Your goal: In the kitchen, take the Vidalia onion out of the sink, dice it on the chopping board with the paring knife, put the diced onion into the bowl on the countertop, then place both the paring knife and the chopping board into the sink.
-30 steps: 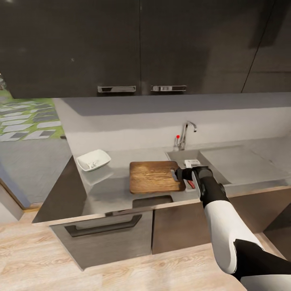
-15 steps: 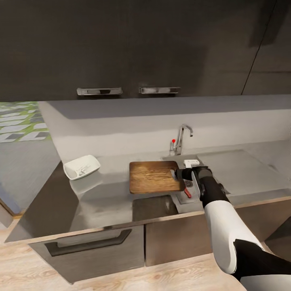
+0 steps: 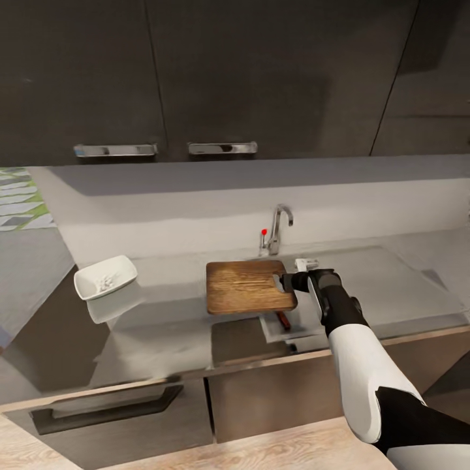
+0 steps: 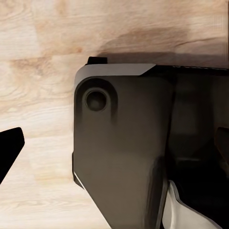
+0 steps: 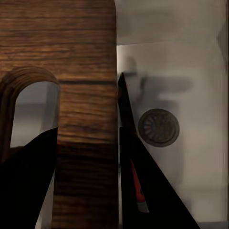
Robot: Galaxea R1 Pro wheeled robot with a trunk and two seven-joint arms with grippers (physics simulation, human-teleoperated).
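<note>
Dark wooden chopping board (image 3: 248,287), gripped at its handle end by the right gripper (image 3: 285,282), hangs mid-frame over the sink (image 3: 295,321); paring knife (image 3: 282,320) lies below; the arm reaches from lower right.

The chopping board (image 3: 250,286) covers most of the sink (image 3: 297,321), and only a short red piece of the paring knife (image 3: 283,319) shows under its edge. The contents of the bowl (image 3: 104,277) are too small to identify. In the right wrist view the board (image 5: 71,95) is cut by the picture's edge and the knife handle is partly hidden behind one dark finger (image 5: 152,191).
</note>
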